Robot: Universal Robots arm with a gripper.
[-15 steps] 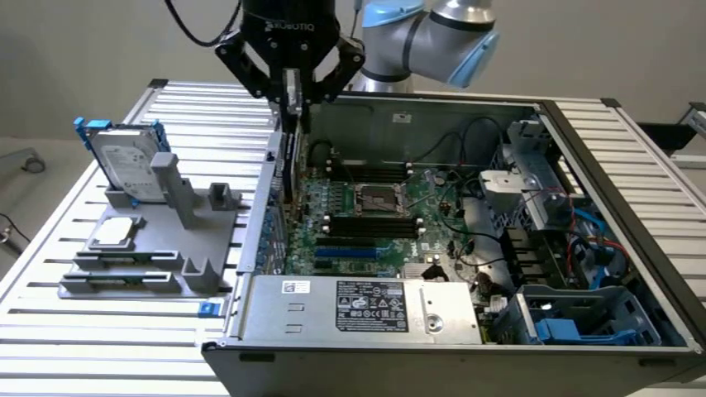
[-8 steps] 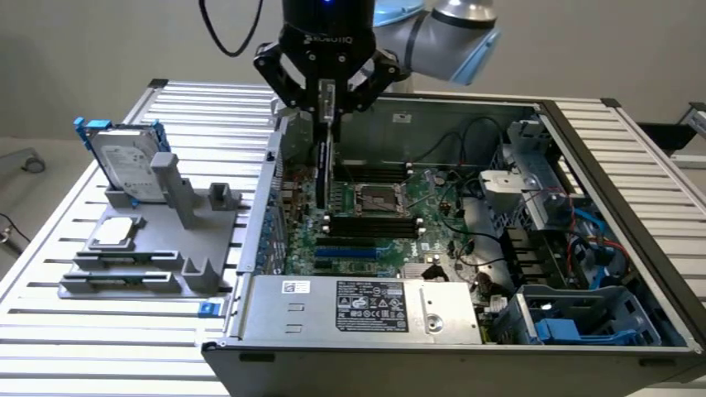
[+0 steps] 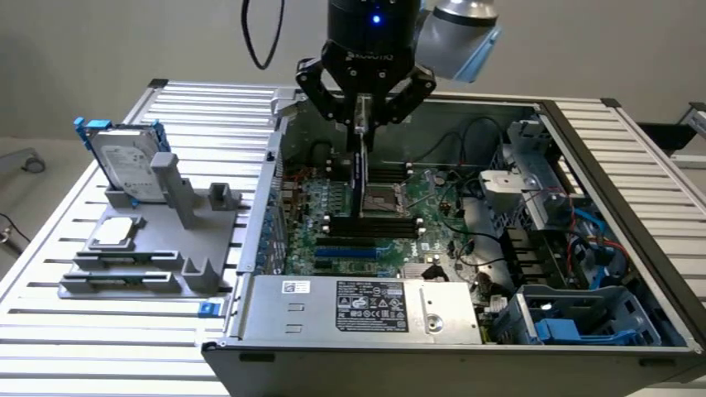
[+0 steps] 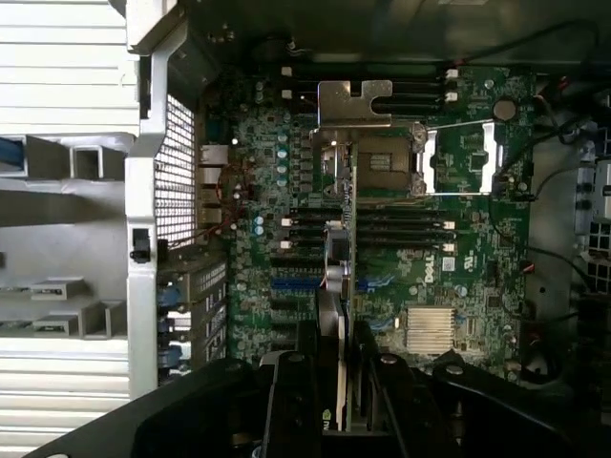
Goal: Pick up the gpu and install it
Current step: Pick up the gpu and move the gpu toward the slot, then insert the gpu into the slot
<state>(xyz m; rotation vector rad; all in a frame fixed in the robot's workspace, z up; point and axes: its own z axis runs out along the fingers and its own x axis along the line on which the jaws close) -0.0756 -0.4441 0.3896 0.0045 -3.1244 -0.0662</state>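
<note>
Hanging over the motherboard [image 3: 436, 198], the hand [image 3: 363, 122] is closed on the upright gpu [image 3: 360, 174]

You can read "ROBOTIQ" in pale letters on the gripper [image 3: 363, 116] body. You can read the white Dell logo on the motherboard [image 4: 477, 277], set sideways in the wrist view. The power supply sticker [image 3: 372, 304] and drive label [image 3: 124, 161] carry print too small for you to read.

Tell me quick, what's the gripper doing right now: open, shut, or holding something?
Gripper: shut on the gpu, which it holds on edge over the motherboard.
</note>
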